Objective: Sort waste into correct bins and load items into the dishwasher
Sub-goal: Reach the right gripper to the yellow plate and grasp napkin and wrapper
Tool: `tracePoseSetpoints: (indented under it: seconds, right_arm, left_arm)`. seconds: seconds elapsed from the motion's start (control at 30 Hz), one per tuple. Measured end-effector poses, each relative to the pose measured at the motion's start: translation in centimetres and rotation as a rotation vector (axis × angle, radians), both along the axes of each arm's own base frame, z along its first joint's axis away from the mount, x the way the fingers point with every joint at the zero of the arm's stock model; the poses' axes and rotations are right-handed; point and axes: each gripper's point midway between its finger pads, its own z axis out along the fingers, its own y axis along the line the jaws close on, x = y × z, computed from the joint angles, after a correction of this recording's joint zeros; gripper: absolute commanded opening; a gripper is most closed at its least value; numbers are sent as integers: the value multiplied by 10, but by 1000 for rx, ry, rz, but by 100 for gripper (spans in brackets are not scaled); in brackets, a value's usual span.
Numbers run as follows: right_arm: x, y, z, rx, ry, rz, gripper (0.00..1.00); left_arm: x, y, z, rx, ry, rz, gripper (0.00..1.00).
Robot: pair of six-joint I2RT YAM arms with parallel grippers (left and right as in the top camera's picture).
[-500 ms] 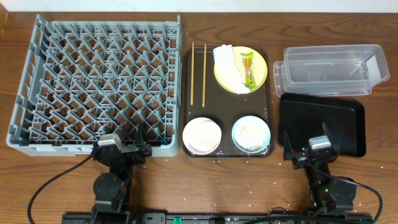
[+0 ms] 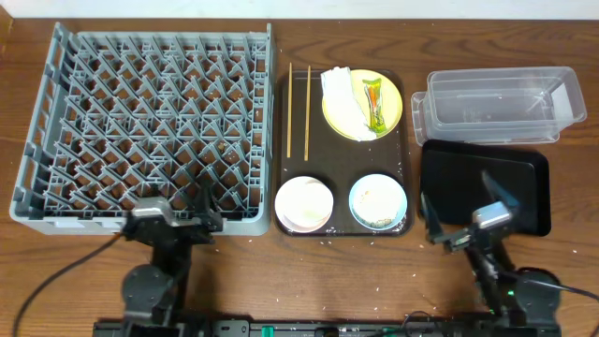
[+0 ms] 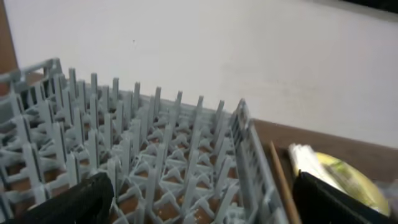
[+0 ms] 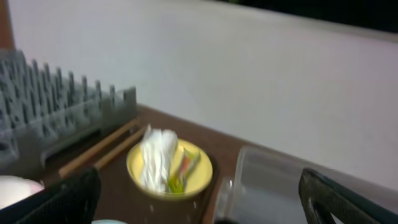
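Looking down from overhead: grey-blue dish rack (image 2: 140,122) on the left of the table (image 2: 318,28), dark brown serving tray (image 2: 342,154) just beside its right wall. On that tray, two wooden chopsticks (image 2: 289,110) lying parallel along the left side. Yellow plate (image 2: 395,110) at the far right corner, bearing a crumpled white napkin (image 2: 339,98) and a green-and-orange wrapper (image 2: 374,105). White bowl (image 2: 305,204) and light blue bowl (image 2: 378,202) side by side at the near edge, pale scraps (image 2: 379,221) in the blue one. Further right, clear plastic tub (image 2: 496,75) with the black tray (image 2: 510,215) just nearer. Left hand (image 2: 175,204) raised at the rack's near wall; right hand (image 2: 460,201) over the black tray's near left corner, fingers far apart.

Seen from the left wrist: left hand (image 3: 199,205) spread wide, dark fingers (image 3: 81,202) in the bottom corners, holding nothing. Rack pegs (image 3: 124,155) ahead; one chopstick (image 3: 283,186), napkin (image 3: 308,162) and plate (image 3: 357,183) off to the right, blurred.

Seen from the right wrist: right hand (image 4: 199,202) likewise wide, gripping nothing. Ahead, plate (image 4: 196,171) with napkin (image 4: 155,158) and wrapper (image 4: 183,168); chopsticks (image 4: 102,149) and rack (image 4: 56,118) to the left, tub (image 4: 273,180) to the right, a sliver of white bowl (image 4: 12,186) at the lower left.
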Motion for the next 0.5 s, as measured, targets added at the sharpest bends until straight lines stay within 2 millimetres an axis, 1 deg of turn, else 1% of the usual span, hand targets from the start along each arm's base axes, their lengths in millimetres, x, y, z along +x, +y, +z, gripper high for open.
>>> tracePoseSetpoints:
  seconds: [0.03, 0.07, 0.13, 0.17, 0.2, 0.23, 0.27, 0.3, 0.33, 0.37, 0.4, 0.47, 0.5]
  right_arm:
    - [1, 1, 13, 6, 24, 7, 99]
    - [3, 2, 25, 12, 42, 12, 99]
    - [15, 5, 52, 32, 126, 33, 99]
    - [25, 7, 59, 53, 206, 45, 99]
    - [36, 11, 61, 73, 301, 62, 99]
    - [45, 13, 67, 90, 352, 75, 99]
    - [59, 17, 70, 108, 439, 94, 99]
    - [70, 23, 71, 122, 516, 114, 99]
    - [81, 29, 72, 125, 581, 135, 99]
    - [99, 40, 72, 124, 640, 166, 99]
    - [110, 48, 66, 123, 704, 187, 99]
    - [128, 59, 62, 137, 749, 222, 99]
    - [139, 69, 60, 164, 765, 272, 99]
  left_arm:
    - [-2, 0, 16, -14, 20, 1, 94]
    - [-3, 0, 27, -26, 40, 0, 93]
    - [-1, -4, 49, -36, 114, -17, 93]
    - [2, -7, 55, -43, 180, -31, 93]
    - [6, -12, 58, -45, 252, -57, 94]
    - [10, -18, 56, -48, 346, -82, 93]
    - [15, -22, 57, -52, 389, -104, 93]
    - [18, -30, 55, -60, 491, -137, 93]
    - [24, -35, 55, -69, 538, -159, 93]
    - [29, -43, 52, -85, 639, -194, 94]
    - [35, -48, 50, -94, 683, -213, 93]
    - [39, -55, 37, -118, 799, -240, 93]
    - [40, -57, 30, -126, 837, -250, 94]
